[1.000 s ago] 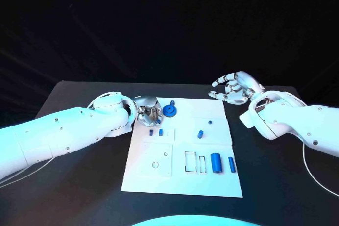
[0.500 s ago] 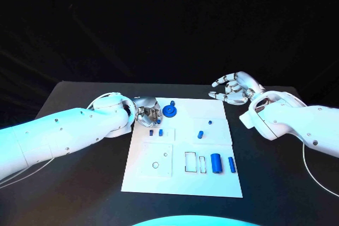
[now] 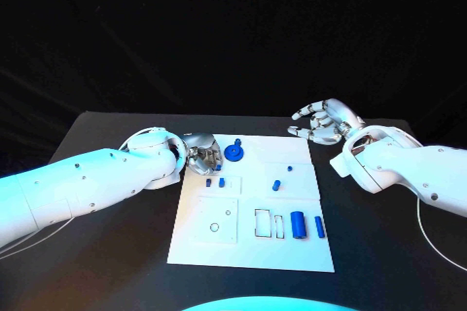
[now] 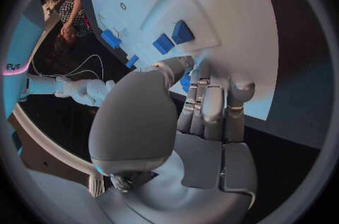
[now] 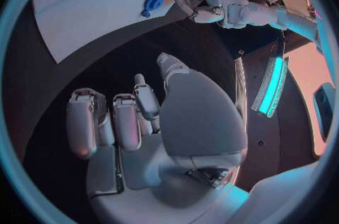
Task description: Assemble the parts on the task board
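Clearly early going: on the black table (image 3: 117, 129), white task board (image 3: 255, 247) with most blue parts (image 3: 297, 224) lying loose — long cylinders near the slots, small pieces mid-board, round part (image 3: 233, 152) standing at the far edge. Left hand (image 3: 202, 153) at the board's far left corner beside that round part, fingers curled; holding anything or not, cannot tell. Right hand (image 3: 321, 121) off the far right corner, fingers apart, empty. Bare board nearer the robot, open table either side
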Controlling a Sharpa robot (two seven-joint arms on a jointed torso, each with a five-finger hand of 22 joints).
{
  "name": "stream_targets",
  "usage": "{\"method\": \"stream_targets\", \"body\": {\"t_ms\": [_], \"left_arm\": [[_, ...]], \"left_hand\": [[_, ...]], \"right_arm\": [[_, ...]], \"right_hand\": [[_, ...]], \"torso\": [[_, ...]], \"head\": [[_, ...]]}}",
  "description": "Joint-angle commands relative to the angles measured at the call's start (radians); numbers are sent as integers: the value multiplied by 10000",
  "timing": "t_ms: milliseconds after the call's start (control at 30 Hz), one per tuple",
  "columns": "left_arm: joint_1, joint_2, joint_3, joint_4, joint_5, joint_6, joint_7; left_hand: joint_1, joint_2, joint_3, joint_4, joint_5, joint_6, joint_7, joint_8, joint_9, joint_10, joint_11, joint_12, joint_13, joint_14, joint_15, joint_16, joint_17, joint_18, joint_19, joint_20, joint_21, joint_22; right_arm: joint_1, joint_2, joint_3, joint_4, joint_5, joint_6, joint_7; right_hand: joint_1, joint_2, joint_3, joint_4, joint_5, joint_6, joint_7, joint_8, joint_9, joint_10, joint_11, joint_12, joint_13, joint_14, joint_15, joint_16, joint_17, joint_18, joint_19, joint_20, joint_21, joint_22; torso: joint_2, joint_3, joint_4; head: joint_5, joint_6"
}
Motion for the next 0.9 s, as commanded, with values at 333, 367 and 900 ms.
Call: {"method": "stream_targets", "body": {"t_ms": [333,367,900], "left_arm": [[0,-52,5,-41,26,-58,-77],[-1,-62,5,-47,26,-86,-68],[6,-792,188,251,1729,-1236,710]], "left_hand": [[-25,-56,-15,4,-28,-276,25,-237,-65,29,43,-56,61,-40,34,44,-42,-120,-81,3,-64,-8],[-21,-77,-19,6,-27,-439,32,-367,-108,33,22,-77,89,-46,21,41,-58,-118,-80,-3,-71,-13],[268,51,153,-151,6,-38,169,-334,-112,-434,269,-278,246,-1194,204,-931,-2177,258,-1525,105,-1345,-1687]], "right_arm": [[-8,3,1,1,-52,40,120],[-8,3,1,1,-52,39,120],[-10,-117,-16,-12,-607,922,-104]], "right_hand": [[-130,-16,59,-11,58,8,-52,42,-11,38,-36,-18,-15,469,-56,-68,98,151,66,-73,-46,1602],[-130,-16,59,-11,58,8,-52,42,-11,38,-36,-18,-15,469,-56,-68,98,151,66,-73,-46,1602],[849,-324,1156,-182,-340,222,-91,177,-111,-2919,-105,-5217,-4796,231,-126,-684,-734,408,-522,-148,-1343,945]], "torso": [[2,7,-3],[2,7,-3],[-25,16,-8]], "head": [[8,7],[8,7],[-72,107]]}}
